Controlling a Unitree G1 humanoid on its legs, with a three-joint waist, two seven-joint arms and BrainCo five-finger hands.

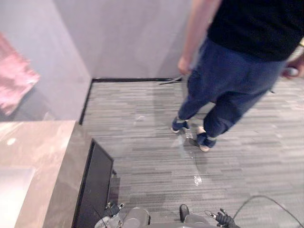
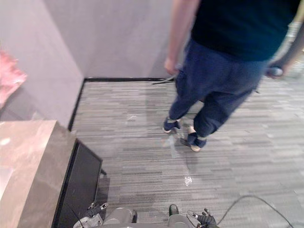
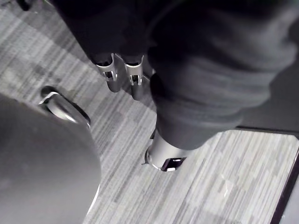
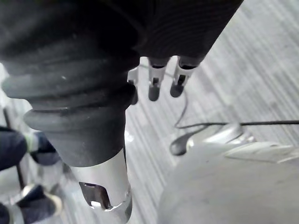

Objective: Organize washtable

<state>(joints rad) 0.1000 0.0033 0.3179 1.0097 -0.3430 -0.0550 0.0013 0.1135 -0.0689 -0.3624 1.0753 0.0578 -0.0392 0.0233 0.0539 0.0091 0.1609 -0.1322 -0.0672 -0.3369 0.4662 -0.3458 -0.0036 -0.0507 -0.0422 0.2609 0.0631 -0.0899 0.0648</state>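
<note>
In the left eye view, the beige marble-patterned washtable [image 1: 42, 142] is sitting at the lower left, its black cabinet front [image 1: 95, 185] facing the grey striped floor [image 1: 152, 166]. A person in dark blue trousers [image 1: 223, 90] is standing there, and a pink cloth [image 1: 14, 78] is hanging on the wall.

In the right eye view, the left hand [image 2: 95, 209] and right hand [image 2: 205, 218] are hanging low, neither touching the table.

In the left wrist view, the left hand's fingers [image 3: 133, 77] are dangling relaxed and holding nothing.

In the right wrist view, the right hand's fingers [image 4: 154, 86] are doing likewise.

Organizing looks not yet begun.
</note>
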